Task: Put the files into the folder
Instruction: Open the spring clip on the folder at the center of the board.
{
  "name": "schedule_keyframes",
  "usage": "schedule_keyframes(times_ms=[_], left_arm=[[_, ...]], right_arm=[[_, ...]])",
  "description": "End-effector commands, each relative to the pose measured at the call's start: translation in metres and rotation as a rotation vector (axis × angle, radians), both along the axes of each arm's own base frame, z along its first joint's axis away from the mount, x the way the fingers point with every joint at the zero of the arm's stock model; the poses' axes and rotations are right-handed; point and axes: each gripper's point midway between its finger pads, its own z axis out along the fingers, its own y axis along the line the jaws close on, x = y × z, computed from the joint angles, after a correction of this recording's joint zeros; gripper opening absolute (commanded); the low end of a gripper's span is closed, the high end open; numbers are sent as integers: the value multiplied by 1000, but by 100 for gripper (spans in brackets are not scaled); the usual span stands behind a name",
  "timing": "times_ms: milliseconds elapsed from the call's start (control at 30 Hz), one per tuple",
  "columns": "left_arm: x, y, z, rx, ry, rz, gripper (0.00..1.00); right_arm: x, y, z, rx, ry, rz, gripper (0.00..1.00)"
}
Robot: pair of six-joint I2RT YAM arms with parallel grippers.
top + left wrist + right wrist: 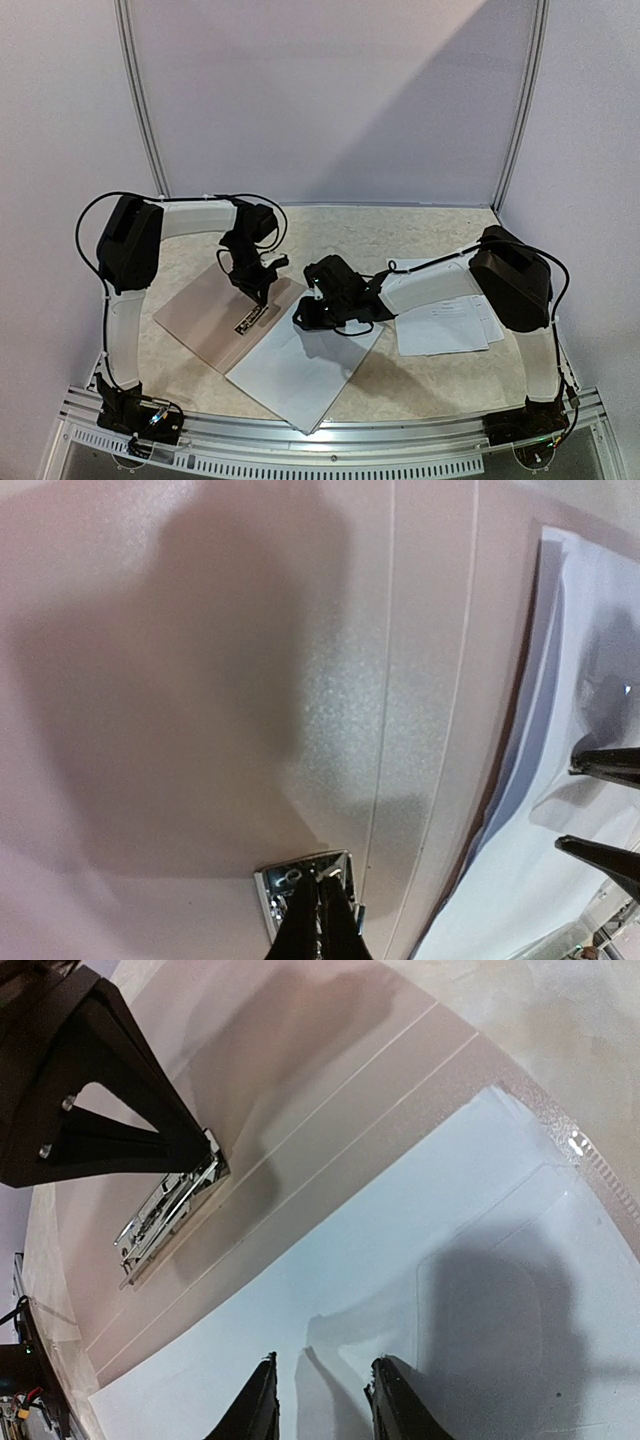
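The folder (200,320) lies open on the table (420,230), in front of the left arm, and its metal clip (170,1210) sits on the brown inner side near the fold. The left gripper (320,895) has its fingers pressed together, and their tips rest on one end of this clip. I cannot tell if they pinch a part of it or only push on it. A white sheet (420,1260) lies to the right of the clip and seems to cover the right half of the folder. The right gripper (322,1375) stands directly above this sheet with its fingers a little apart. Nothing is between them, and they are at the paper or just above it. The important relation is this: the long edge of the sheet runs parallel to the long axis of the clip, but the two do not touch. A strip of bare brown card with two crease lines (330,1110) lies between them. So from the right fingers the clip is to the left, across that strip, and I judge that the sheet must slide sideways toward it, not turn. The right arm is the nearer one for this push. The other sheets (445,325) wait on the table under the right arm, only a little apart from the folder.
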Motion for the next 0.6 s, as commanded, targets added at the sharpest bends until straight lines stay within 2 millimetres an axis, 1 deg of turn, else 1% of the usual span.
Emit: schedule_keyframes(times_ms=[0, 133, 233, 367, 433, 567], left_arm=[[22, 61, -18, 205, -64, 36, 0], [18, 53, -7, 155, -57, 37, 0], [19, 51, 3, 139, -74, 30, 0], [15, 54, 2, 149, -71, 21, 0], [13, 53, 4, 139, -67, 21, 0], [7, 45, 19, 85, -59, 9, 0]], right_arm=[[-37, -66, -87, -302, 195, -14, 32], [-37, -65, -86, -298, 193, -14, 32], [-37, -65, -87, -298, 196, -11, 32], [-38, -65, -88, -300, 198, -10, 32], [-38, -65, -87, -299, 196, -10, 32], [-37, -65, -86, -297, 195, -11, 32]])
